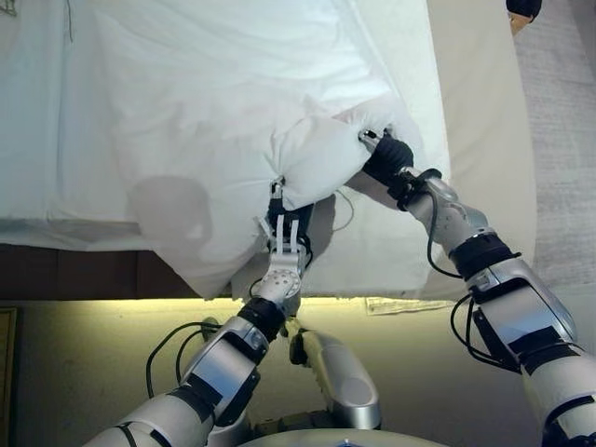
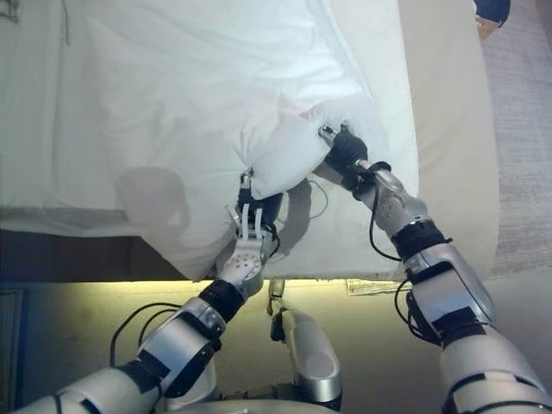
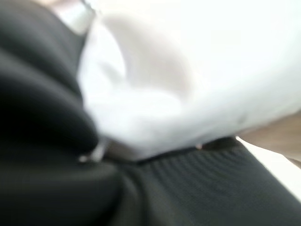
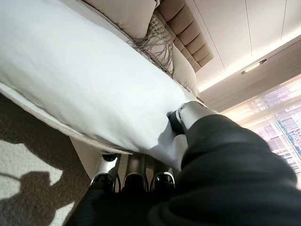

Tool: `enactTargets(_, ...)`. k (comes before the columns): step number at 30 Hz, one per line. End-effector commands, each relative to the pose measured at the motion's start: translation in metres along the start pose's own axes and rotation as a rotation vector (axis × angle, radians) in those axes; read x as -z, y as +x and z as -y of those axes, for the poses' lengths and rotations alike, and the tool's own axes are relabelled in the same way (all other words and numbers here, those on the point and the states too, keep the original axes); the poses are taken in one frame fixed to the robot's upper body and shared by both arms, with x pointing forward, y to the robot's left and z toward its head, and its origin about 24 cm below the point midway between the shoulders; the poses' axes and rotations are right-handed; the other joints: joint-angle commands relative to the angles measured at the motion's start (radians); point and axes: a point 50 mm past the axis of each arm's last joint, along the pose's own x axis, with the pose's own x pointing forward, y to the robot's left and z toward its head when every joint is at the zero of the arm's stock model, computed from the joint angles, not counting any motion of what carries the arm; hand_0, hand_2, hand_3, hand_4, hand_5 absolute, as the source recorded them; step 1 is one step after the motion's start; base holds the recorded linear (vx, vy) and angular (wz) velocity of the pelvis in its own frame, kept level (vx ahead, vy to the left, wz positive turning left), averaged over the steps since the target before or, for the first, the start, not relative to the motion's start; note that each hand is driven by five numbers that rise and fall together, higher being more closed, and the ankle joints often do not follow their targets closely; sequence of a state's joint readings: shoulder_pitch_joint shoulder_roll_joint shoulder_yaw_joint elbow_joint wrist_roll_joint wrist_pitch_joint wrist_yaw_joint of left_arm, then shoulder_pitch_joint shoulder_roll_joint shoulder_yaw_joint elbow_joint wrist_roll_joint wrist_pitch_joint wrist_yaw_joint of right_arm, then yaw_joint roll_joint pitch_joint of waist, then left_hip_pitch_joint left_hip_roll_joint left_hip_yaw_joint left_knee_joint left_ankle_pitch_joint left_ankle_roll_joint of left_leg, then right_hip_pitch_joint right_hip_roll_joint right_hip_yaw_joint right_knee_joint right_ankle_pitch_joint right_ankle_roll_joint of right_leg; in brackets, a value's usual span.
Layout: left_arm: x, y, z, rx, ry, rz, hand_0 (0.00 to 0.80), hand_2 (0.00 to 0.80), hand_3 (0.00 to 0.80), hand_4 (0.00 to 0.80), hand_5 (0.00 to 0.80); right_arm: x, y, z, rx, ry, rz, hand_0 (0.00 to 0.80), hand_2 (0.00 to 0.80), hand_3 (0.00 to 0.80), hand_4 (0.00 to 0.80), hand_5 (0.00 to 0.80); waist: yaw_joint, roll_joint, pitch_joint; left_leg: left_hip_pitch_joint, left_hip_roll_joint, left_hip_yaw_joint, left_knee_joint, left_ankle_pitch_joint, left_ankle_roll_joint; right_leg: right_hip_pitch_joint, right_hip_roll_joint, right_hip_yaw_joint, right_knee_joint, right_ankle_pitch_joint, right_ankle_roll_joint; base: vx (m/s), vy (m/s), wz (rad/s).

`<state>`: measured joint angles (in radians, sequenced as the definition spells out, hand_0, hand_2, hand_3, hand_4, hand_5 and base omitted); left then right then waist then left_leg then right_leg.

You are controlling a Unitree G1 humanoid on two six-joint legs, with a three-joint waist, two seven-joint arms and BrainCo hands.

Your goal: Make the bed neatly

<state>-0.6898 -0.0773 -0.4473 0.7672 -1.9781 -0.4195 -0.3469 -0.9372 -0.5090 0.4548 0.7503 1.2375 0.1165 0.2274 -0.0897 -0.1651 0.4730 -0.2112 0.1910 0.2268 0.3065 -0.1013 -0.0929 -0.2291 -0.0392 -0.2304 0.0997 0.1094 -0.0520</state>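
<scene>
A white duvet (image 1: 214,102) lies across the bed, and its near edge is bunched into a raised lump (image 1: 321,158) between my hands. My left hand (image 1: 284,265) reaches up from below, its fingers going into the fold at the lump's near left end and pinching the cloth. My right hand (image 1: 386,156) grips the lump's right end. In the right wrist view its thumb (image 4: 188,113) and curled fingers (image 4: 136,181) close on the white duvet (image 4: 80,80). The left wrist view shows only white cloth (image 3: 188,70) close against the hand's dark cover.
The beige sheet of the bed (image 1: 484,140) shows to the right of the duvet, with grey carpet (image 1: 559,140) beyond it. A dark bed base (image 1: 74,275) runs along the near left. Beige pillows (image 4: 127,14) and a padded headboard (image 4: 188,37) show in the right wrist view. A person's hand (image 1: 523,9) shows at the top right.
</scene>
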Motion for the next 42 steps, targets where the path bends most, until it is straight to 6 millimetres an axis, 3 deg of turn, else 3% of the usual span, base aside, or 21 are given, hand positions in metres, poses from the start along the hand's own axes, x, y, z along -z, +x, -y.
enactTargets(1, -0.016, 0.001, 0.008, 0.089, -0.024, 0.073, 0.8, 0.8, 0.8, 0.8, 0.8, -0.064, -0.018, 0.025, 0.119, -0.012, 0.213, 0.0, 0.0, 0.0, 0.0, 0.0, 0.035, 0.033, -0.059, 0.035, 0.097, -0.063, -0.125, 0.131, -0.08, 0.023, -0.082, -0.001, 0.132, -0.143, 0.129, -0.016, 0.057, 0.05)
enactTargets(6, -0.022, -0.001, 0.003, 0.085, 0.04, 0.041, 0.8, 0.8, 0.8, 0.8, 0.8, -0.032, -0.025, 0.046, 0.201, -0.058, 0.044, 0.0, 0.0, 0.0, 0.0, 0.0, 0.046, 0.051, -0.079, 0.063, 0.084, -0.066, -0.141, 0.132, -0.077, 0.054, -0.096, -0.007, 0.123, -0.145, 0.135, -0.013, 0.074, 0.03)
enactTargets(9, -0.039, -0.01, -0.011, 0.044, 0.081, 0.053, 0.8, 0.8, 0.8, 0.8, 0.8, 0.01, -0.042, 0.071, 0.27, -0.045, -0.111, 0.0, 0.0, 0.0, 0.0, 0.0, 0.06, 0.068, -0.1, 0.094, 0.073, -0.075, -0.168, 0.134, -0.071, 0.086, -0.106, -0.014, 0.108, -0.147, 0.139, 0.011, 0.077, 0.05)
enactTargets(12, -0.061, -0.022, -0.025, 0.011, 0.122, 0.065, 0.8, 0.8, 0.8, 0.8, 0.8, 0.064, -0.073, 0.093, 0.29, 0.021, -0.316, 0.0, 0.0, 0.0, 0.0, 0.0, 0.076, 0.081, -0.125, 0.126, 0.064, -0.085, -0.197, 0.138, -0.065, 0.122, -0.113, -0.027, 0.087, -0.148, 0.142, 0.036, 0.063, 0.1)
enactTargets(13, -0.074, -0.029, -0.032, -0.002, 0.151, 0.065, 0.8, 0.8, 0.8, 0.8, 0.8, 0.091, -0.093, 0.102, 0.286, 0.038, -0.425, 0.0, 0.0, 0.0, 0.0, 0.0, 0.087, 0.086, -0.139, 0.141, 0.059, -0.089, -0.209, 0.138, -0.063, 0.143, -0.116, -0.036, 0.074, -0.15, 0.143, 0.045, 0.035, 0.1)
enactTargets(16, -0.106, -0.051, -0.05, -0.047, 0.207, 0.059, 0.8, 0.8, 0.8, 0.8, 0.8, 0.145, -0.142, 0.117, 0.31, 0.096, -0.611, 0.0, 0.0, 0.0, 0.0, 0.0, 0.116, 0.094, -0.174, 0.17, 0.046, -0.104, -0.232, 0.14, -0.059, 0.191, -0.121, -0.059, 0.044, -0.145, 0.147, 0.087, 0.018, 0.11)
enactTargets(19, -0.132, -0.075, -0.064, -0.089, 0.252, 0.069, 0.8, 0.8, 0.8, 0.8, 0.8, 0.179, -0.178, 0.119, 0.326, 0.176, -0.711, 0.0, 0.0, 0.0, 0.0, 0.0, 0.138, 0.108, -0.204, 0.198, 0.033, -0.117, -0.246, 0.14, -0.055, 0.233, -0.125, -0.074, 0.022, -0.142, 0.149, 0.11, 0.059, 0.23)
enactTargets(25, -0.175, -0.115, -0.074, -0.134, 0.353, 0.136, 0.8, 0.8, 0.8, 0.8, 0.8, 0.211, -0.235, 0.122, 0.445, 0.35, -0.696, 0.0, 0.0, 0.0, 0.0, 0.0, 0.155, 0.138, -0.269, 0.243, 0.009, -0.124, -0.27, 0.137, -0.051, 0.294, -0.132, -0.09, -0.022, -0.134, 0.155, 0.1, 0.115, 0.14)
enactTargets(29, -0.213, -0.128, -0.063, -0.135, 0.455, 0.189, 0.8, 0.8, 0.8, 0.8, 0.8, 0.214, -0.264, 0.13, 0.529, 0.363, -0.703, 0.0, 0.0, 0.0, 0.0, 0.0, 0.167, 0.156, -0.297, 0.271, -0.008, -0.124, -0.295, 0.14, -0.049, 0.33, -0.138, -0.103, -0.052, -0.125, 0.161, 0.054, 0.128, 0.06)
enactTargets(30, -0.231, -0.13, -0.054, -0.133, 0.502, 0.223, 0.8, 0.8, 0.8, 0.8, 0.8, 0.212, -0.27, 0.134, 0.567, 0.363, -0.695, 0.0, 0.0, 0.0, 0.0, 0.0, 0.173, 0.163, -0.307, 0.278, -0.015, -0.124, -0.298, 0.139, -0.048, 0.341, -0.141, -0.109, -0.059, -0.124, 0.163, 0.053, 0.13, 0.04)
enactTargets(36, -0.292, -0.146, -0.022, -0.18, 0.636, 0.334, 0.8, 0.8, 0.8, 0.8, 0.8, 0.206, -0.281, 0.143, 0.646, 0.346, -0.676, 0.0, 0.0, 0.0, 0.0, 0.0, 0.195, 0.189, -0.336, 0.296, -0.041, -0.134, -0.303, 0.129, -0.044, 0.376, -0.153, -0.128, -0.074, -0.125, 0.169, 0.054, 0.115, 0.07)
enactTargets(42, -0.35, -0.186, -0.001, -0.307, 0.723, 0.477, 0.8, 0.8, 0.8, 0.8, 0.8, 0.205, -0.285, 0.145, 0.666, 0.342, -0.666, 0.0, 0.0, 0.0, 0.0, 0.0, 0.215, 0.207, -0.351, 0.3, -0.063, -0.146, -0.299, 0.116, -0.036, 0.394, -0.162, -0.146, -0.079, -0.134, 0.171, 0.045, 0.106, 0.04)
